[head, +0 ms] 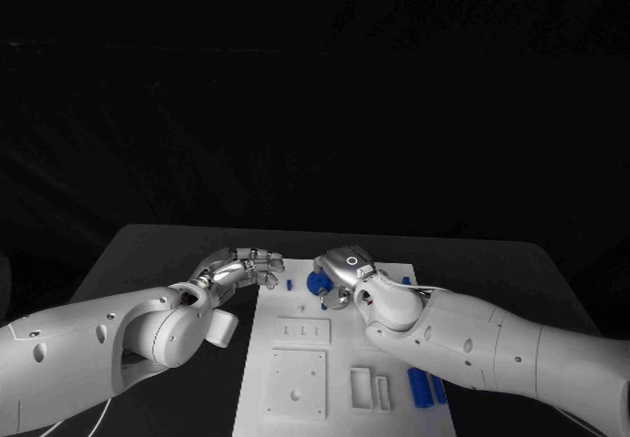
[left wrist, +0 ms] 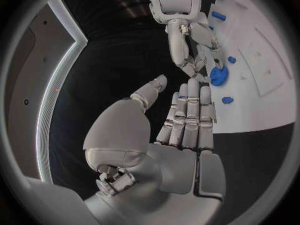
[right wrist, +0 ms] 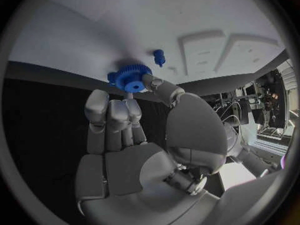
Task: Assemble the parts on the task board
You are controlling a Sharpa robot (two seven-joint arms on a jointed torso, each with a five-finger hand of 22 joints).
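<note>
Blue gear [right wrist: 132, 77] sits near the far edge of the white task board [head: 296, 401], pinched between the thumb and fingertips of the right hand [head: 344, 273]. A small blue peg [right wrist: 159, 57] stands just beside it on the board. The left hand [head: 244, 267] hovers at the board's far left corner over the black counter [head: 157, 250], its fingers straight and pressed together, holding nothing. More blue parts [head: 422, 387] lie near the board's near right corner.

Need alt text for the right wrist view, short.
Seen from behind, the right robot hand reaches to the edge of the white task board, its fingertips at a blue gear there. A small blue part stands on the board just past the gear, near two raised rectangular blocks.
</note>
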